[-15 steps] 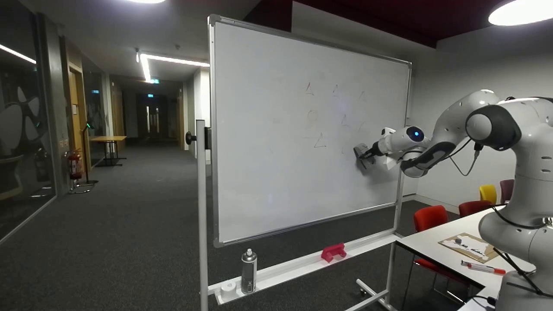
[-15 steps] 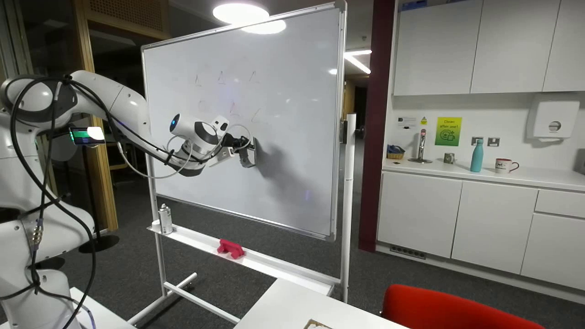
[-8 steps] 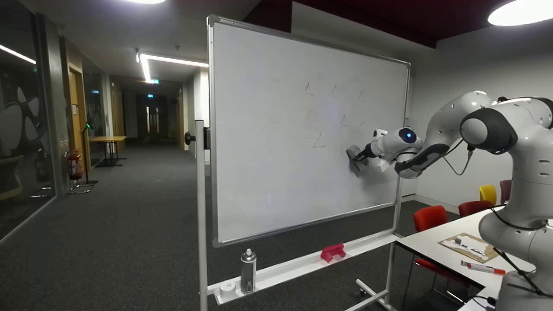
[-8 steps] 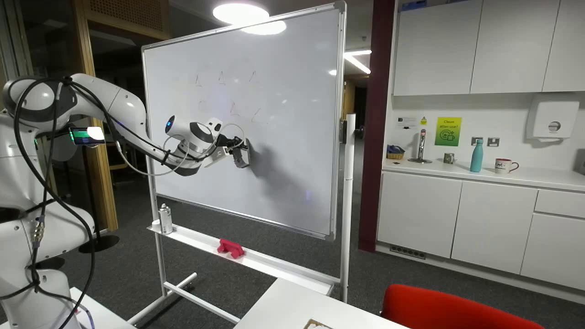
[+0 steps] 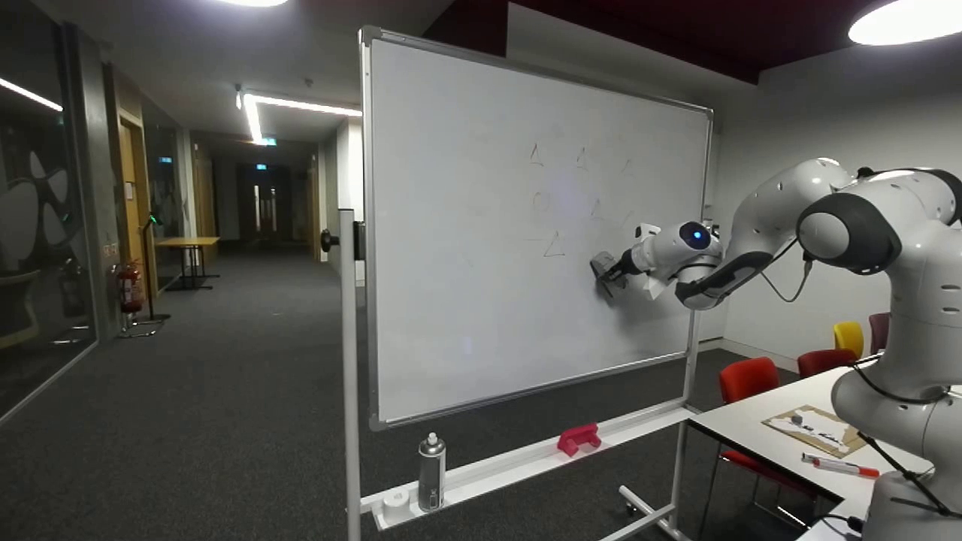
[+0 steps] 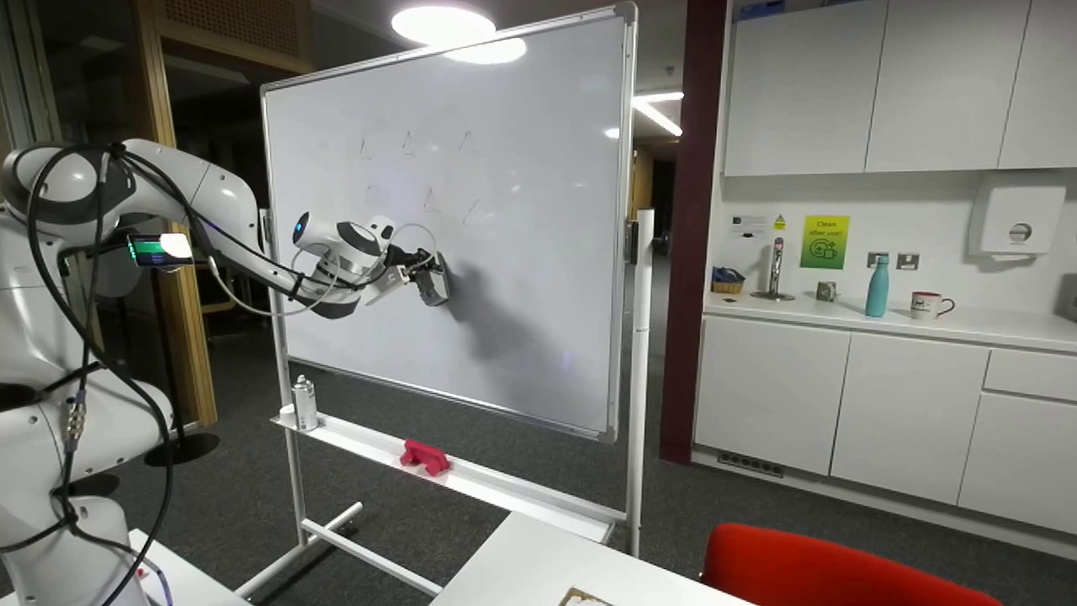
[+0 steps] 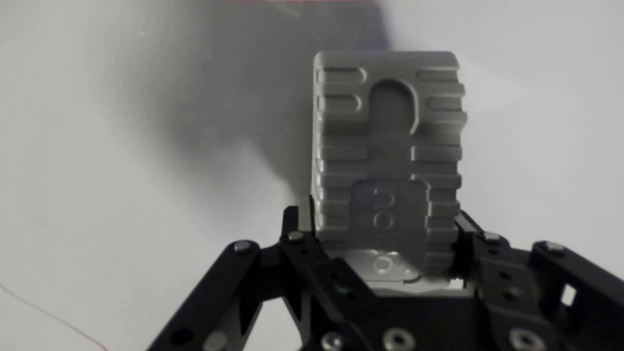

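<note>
Claw (image 7: 382, 224): clamped on both sides of grey whiteboard eraser (image 7: 390, 161).
Whiteboard (image 5: 481, 323): eraser at its face, below faint upper marks (image 5: 536, 156).

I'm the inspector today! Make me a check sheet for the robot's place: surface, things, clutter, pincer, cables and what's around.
Surface: whiteboard, upright on a stand, with faint marks drawn on it.
Things in use: grey ridged block, held at the whiteboard; whether it touches is hard to tell.
Clutter: spray can and red object on the tray; pen-like thing on the table.
Pincer: shut on the grey ridged block, gripping both sides.
Cables: black cables loop along the robot arm.
Surroundings: red chair; counter with teal bottle and mug.
</note>
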`<control>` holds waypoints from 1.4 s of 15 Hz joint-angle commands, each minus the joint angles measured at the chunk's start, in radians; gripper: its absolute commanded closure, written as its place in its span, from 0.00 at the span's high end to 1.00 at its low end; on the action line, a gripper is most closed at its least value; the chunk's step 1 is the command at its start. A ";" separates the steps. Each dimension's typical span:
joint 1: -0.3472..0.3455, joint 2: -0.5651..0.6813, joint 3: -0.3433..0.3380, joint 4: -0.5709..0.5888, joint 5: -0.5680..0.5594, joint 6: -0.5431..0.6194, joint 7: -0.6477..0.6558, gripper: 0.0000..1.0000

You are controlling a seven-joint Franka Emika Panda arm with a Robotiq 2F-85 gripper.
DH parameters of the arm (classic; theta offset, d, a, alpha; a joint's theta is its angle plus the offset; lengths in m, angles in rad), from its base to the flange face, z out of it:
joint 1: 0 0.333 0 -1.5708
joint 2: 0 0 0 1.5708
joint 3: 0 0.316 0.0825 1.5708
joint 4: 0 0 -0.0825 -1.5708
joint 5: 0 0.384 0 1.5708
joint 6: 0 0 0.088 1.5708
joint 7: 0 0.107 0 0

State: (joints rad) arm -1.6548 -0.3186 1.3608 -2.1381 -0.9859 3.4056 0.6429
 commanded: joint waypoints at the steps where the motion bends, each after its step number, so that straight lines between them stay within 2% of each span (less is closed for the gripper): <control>1: 0.058 -0.022 0.031 0.066 0.025 -0.077 0.025 0.35; 4: 0.088 -0.015 0.041 0.073 0.020 -0.121 0.030 0.35; 6: 0.119 0.036 0.041 0.065 0.009 -0.180 0.024 0.35; 8: 0.170 0.092 0.017 0.047 0.009 -0.247 0.018 0.35; 11: 0.268 0.125 -0.055 0.011 0.021 -0.289 0.018 0.35; 16: 0.458 0.039 -0.245 -0.121 0.054 -0.152 0.105 0.35; 20: 0.626 -0.104 -0.426 -0.286 0.053 0.068 0.203 0.35; 21: 0.678 -0.131 -0.474 -0.329 0.050 0.092 0.241 0.35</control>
State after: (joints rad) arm -1.0976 -0.3054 1.0220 -2.3405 -0.9556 3.3860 0.7909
